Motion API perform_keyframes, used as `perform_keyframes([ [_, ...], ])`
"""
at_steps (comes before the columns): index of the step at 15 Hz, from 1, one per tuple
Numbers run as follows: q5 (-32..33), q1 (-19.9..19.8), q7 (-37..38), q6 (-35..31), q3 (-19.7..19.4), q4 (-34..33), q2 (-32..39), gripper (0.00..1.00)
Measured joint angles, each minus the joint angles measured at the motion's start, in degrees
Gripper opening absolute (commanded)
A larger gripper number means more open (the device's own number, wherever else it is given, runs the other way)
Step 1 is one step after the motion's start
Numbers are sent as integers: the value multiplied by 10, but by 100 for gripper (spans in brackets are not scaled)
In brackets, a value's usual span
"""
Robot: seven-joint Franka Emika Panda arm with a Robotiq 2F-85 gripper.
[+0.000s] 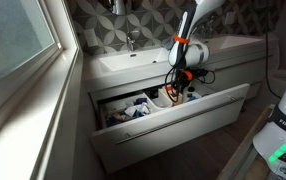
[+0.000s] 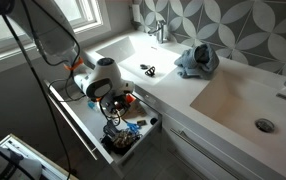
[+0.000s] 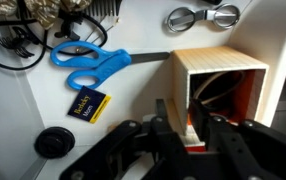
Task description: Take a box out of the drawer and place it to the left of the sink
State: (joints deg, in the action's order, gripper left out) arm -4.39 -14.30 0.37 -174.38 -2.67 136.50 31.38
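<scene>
A light wooden box (image 3: 223, 65) lies open-side-up in the white drawer (image 3: 133, 110), with dark and orange items inside it. My gripper (image 3: 180, 115) straddles the box's left wall, one finger outside and one inside, closing onto it. In both exterior views the gripper (image 1: 173, 93) (image 2: 111, 103) reaches down into the open drawer (image 1: 173, 115) (image 2: 78, 125) under the white sink (image 1: 133, 60) (image 2: 148, 55). The box is partly hidden by the arm in those views.
In the drawer lie blue scissors (image 3: 88, 65), a yellow-and-black card (image 3: 87, 105), a black round cap (image 3: 53, 141), a coiled black cable (image 3: 13, 45) and small metal scissors (image 3: 198, 16). A blue-grey bundle (image 2: 196, 60) sits on the counter between two basins.
</scene>
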Motion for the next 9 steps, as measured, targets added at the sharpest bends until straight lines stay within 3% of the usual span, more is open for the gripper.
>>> perform_keyframes([
  [2, -1, -3, 0, -11, 4, -3, 5, 0],
  [9, -1, -4, 0, -20, 8, -2, 8, 1],
])
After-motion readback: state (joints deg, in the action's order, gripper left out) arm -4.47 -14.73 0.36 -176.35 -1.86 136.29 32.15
